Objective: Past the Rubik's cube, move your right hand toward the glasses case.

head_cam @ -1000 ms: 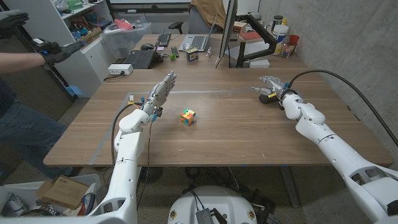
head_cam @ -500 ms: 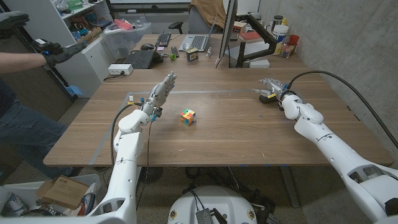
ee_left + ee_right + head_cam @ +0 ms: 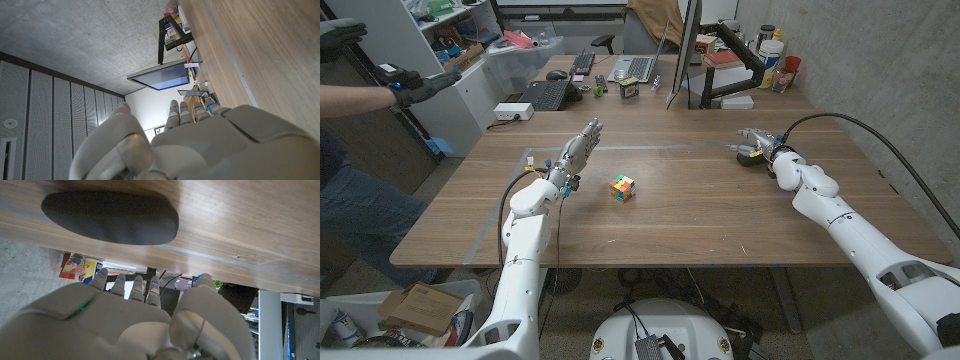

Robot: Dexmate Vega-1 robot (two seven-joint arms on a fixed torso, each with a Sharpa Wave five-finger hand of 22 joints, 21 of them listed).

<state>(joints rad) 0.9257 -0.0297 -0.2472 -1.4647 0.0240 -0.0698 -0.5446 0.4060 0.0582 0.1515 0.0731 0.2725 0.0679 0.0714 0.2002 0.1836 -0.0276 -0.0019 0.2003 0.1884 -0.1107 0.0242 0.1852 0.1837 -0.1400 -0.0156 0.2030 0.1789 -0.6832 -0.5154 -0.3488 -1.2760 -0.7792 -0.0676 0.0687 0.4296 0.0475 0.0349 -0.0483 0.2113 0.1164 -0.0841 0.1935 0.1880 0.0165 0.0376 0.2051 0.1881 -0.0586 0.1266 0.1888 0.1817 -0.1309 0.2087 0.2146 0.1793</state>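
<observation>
Wooden table [image 3: 700,215]: right hand [image 3: 758,146] nudged closer, fingers spread, nothing held, glasses case [image 3: 110,217] reached; Rubik's cube [image 3: 622,187] passed

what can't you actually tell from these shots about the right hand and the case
- Head view: the glasses case is mostly hidden behind the right hand; whether they touch cannot be told.
- Right wrist view: the case shows apart from the fingers, but the gap's depth is unclear.
- Right wrist view: the palm is seen; the camera looks along the hand's palm side.
- Head view: the cube is small, but the colours of its visible faces can be read.
</observation>
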